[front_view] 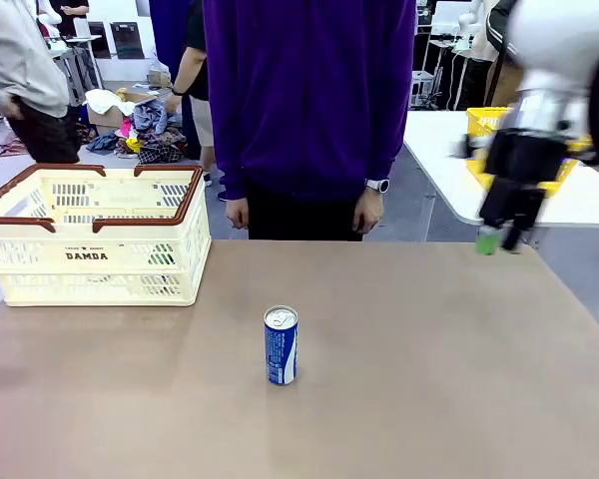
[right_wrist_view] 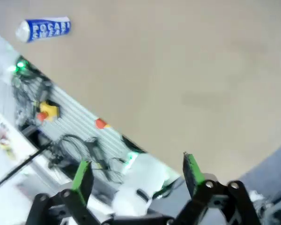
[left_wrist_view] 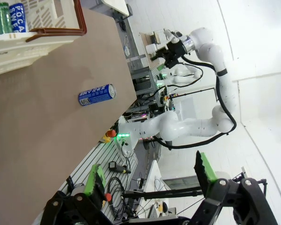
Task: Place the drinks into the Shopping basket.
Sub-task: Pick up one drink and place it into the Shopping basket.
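Two cans were in the basket, and one was left on the counter.

A green can and a blue can stood inside the big cream basket at the far left corner of the counter. Another blue can stood alone near the middle of the counter. The right fingers hung spread and empty over the far right edge. The left fingers were spread and empty too. That last can needed to go in.

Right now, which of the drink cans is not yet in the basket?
The blue and white can standing upright alone mid-table. The green can and the other blue can already sit inside the cream basket.
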